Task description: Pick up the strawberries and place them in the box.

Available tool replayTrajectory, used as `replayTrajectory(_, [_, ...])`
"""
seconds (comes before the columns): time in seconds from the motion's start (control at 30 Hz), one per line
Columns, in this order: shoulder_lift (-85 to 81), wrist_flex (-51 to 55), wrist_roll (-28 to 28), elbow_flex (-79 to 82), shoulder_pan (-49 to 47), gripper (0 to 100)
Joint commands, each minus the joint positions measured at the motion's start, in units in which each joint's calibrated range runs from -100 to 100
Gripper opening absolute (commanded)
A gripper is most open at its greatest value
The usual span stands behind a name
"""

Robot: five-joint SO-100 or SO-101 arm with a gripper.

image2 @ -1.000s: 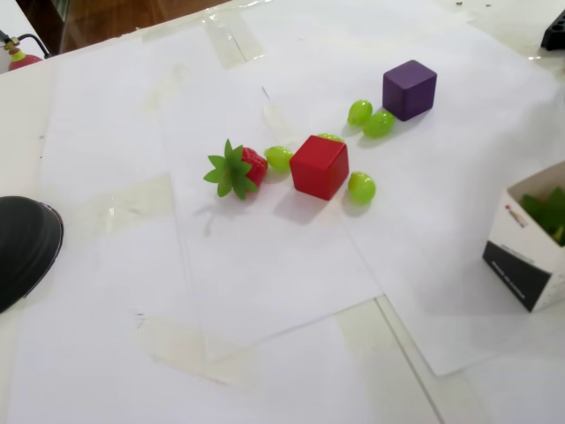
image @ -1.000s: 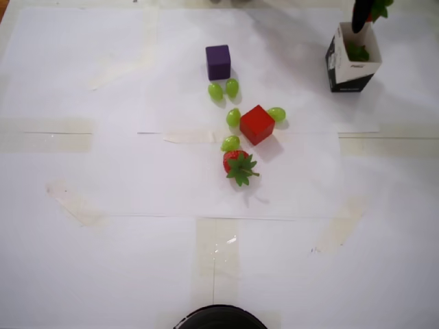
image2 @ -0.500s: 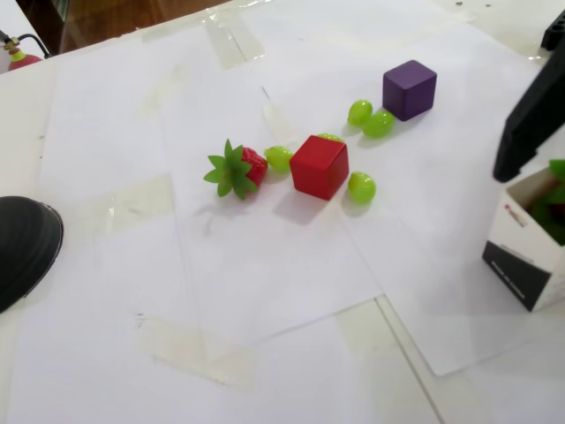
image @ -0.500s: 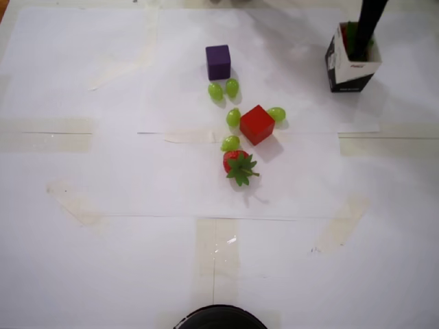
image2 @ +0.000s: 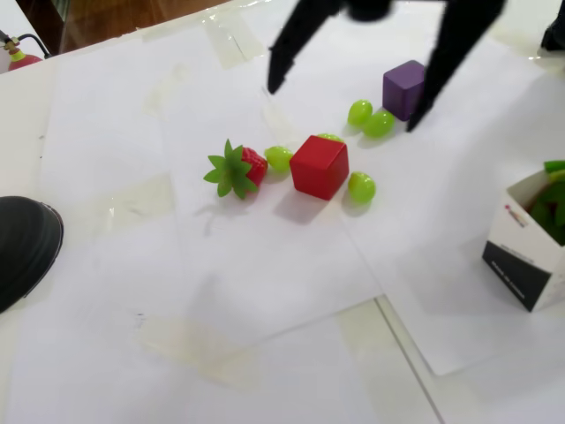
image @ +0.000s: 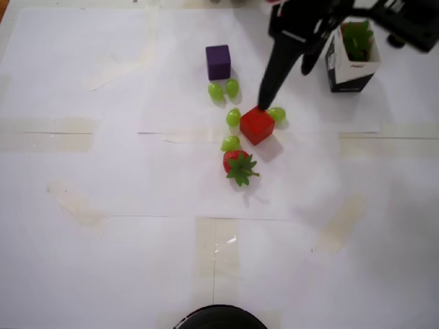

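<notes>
The black two-finger claw (image2: 344,97), spread wide and empty, has been swung from the black-and-white printed carton box (image: 351,67) toward the remaining red toy strawberry (image: 237,164).

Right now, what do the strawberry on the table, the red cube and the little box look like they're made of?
Strawberry: likely moulded plastic, with stiff green leaves and a slight sheen. Red cube: probably painted wood or foam, matte with crisp edges. Box: printed cardboard, with thin folded walls and a white inside.
</notes>
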Motion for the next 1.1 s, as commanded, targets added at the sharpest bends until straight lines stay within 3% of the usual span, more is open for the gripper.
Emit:
replayTrajectory(0.0, [5.99,2.34,-0.59,-13.88,4.04,42])
replayTrajectory(0.37, [16.22,-1.83,-6.20,-22.33,6.76,48])
replayTrajectory(0.6, [23.27,-6.08,-10.45,-24.70,5.96,40])
replayTrajectory(0.87, [24.56,-15.47,-10.31,-18.33,6.18,35])
replayTrajectory(1.07, [23.79,-16.86,-10.16,-15.33,7.06,34])
